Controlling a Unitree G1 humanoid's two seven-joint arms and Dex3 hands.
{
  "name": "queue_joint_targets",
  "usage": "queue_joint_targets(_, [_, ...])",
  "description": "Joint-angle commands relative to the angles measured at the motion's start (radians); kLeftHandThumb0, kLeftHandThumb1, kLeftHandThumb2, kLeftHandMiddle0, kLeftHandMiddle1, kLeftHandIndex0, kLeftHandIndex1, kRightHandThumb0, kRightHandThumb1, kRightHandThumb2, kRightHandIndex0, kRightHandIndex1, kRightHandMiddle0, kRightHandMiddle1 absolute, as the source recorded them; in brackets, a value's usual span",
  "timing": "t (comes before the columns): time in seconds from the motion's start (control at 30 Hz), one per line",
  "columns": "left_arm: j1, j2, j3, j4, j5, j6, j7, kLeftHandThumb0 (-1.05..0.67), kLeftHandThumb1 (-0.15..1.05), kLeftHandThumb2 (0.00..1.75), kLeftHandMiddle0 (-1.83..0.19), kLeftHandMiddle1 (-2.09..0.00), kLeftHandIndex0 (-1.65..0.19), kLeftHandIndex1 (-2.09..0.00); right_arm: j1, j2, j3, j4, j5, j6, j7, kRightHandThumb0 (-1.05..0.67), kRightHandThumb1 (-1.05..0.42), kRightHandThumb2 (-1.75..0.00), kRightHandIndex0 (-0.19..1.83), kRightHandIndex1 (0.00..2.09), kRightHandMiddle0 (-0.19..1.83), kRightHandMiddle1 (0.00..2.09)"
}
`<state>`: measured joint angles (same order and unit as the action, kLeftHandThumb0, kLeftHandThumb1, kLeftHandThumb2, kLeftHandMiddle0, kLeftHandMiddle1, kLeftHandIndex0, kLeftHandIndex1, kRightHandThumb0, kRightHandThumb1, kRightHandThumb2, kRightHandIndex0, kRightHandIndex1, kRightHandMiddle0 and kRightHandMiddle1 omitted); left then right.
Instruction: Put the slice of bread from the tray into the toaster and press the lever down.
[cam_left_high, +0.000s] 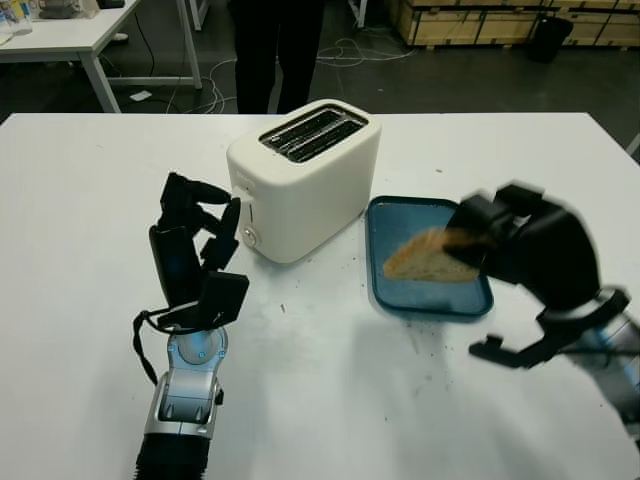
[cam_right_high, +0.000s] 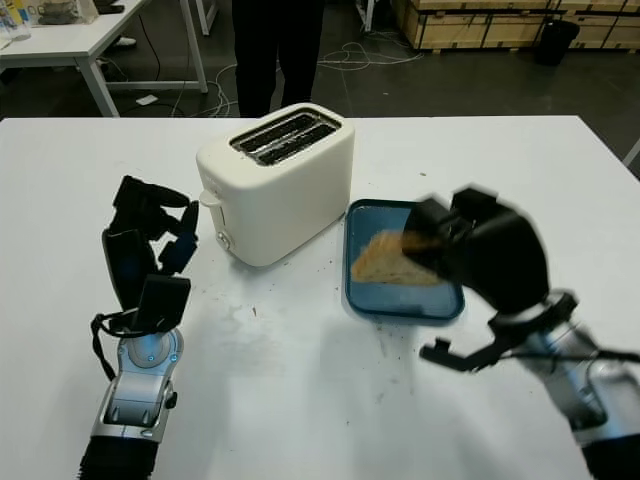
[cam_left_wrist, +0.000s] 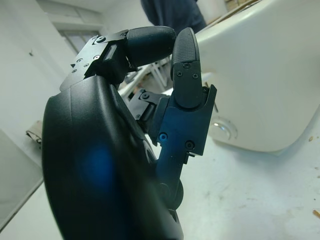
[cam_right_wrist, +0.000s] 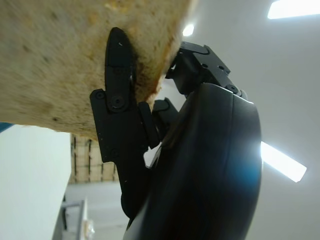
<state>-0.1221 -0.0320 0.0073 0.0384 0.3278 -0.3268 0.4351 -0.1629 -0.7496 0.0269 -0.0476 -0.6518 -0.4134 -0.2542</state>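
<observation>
Right robot hand grips bread slice.

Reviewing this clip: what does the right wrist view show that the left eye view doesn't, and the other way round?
The right wrist view alone gives the grip up close: a black finger pressed against the crust edge of the bread slice.

The left eye view alone gives the layout: the white toaster with its two slots facing up, the blue tray beside it, and the left hand near the toaster's lever side, holding nothing.

Both show the right hand gripping the bread.
</observation>
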Motion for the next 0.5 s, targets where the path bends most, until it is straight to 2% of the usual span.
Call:
queue_joint_targets(0.0, [-0.004,-0.003,-0.004,-0.001,0.009,-0.005,0.005,-0.4,0.92,0.41,-0.77,-1.75,-0.4,-1.74,-0.057,-0.022,-0.016,0.007,0.077,-0.024,0.084,-0.45,-0.92,-0.38,0.77,1.75,0.62,1.44])
queue_joint_targets(0.1, [-0.005,-0.003,-0.004,0.0,0.014,-0.008,0.011,-0.4,0.92,0.41,-0.77,-1.75,-0.4,-1.74,-0.145,-0.055,0.0,0.056,0.1,-0.048,0.194,-0.43,-0.92,-0.36,0.76,1.75,0.7,1.32])
queue_joint_targets(0.2, [-0.005,-0.005,-0.004,0.003,0.007,-0.011,0.013,-0.4,0.92,0.41,-0.77,-1.75,-0.4,-1.74,-0.221,-0.067,0.03,0.115,0.075,-0.083,0.254,-0.42,-0.92,-0.35,0.78,1.75,0.66,1.4])
queue_joint_targets(0.3, [-0.004,-0.005,-0.004,0.004,0.003,-0.011,0.013,-0.4,0.92,0.41,-0.77,-1.75,-0.39,-1.73,-0.294,-0.055,0.059,0.185,0.082,-0.113,0.296,-0.37,-0.92,-0.28,0.78,1.75,0.69,1.37])
queue_joint_targets(0.33, [-0.004,-0.006,-0.004,0.004,0.005,-0.011,0.013,-0.4,0.92,0.41,-0.77,-1.75,-0.39,-1.73,-0.328,-0.045,0.07,0.219,0.08,-0.128,0.295,-0.37,-0.92,-0.26,0.77,1.75,0.69,1.36])
queue_joint_targets(0.4, [-0.003,-0.006,-0.006,0.004,0.009,-0.009,0.016,-0.4,0.92,0.41,-0.77,-1.75,-0.39,-1.73,-0.426,-0.029,0.103,0.329,0.057,-0.189,0.27,-0.34,-0.92,-0.25,0.79,1.75,0.66,1.47])
queue_joint_targets(0.47, [-0.003,-0.006,-0.008,0.005,0.015,-0.009,0.02,-0.4,0.92,0.41,-0.77,-1.75,-0.39,-1.73,-0.521,-0.015,0.132,0.436,0.035,-0.237,0.252,-0.34,-0.92,-0.26,0.81,1.75,0.7,1.45])
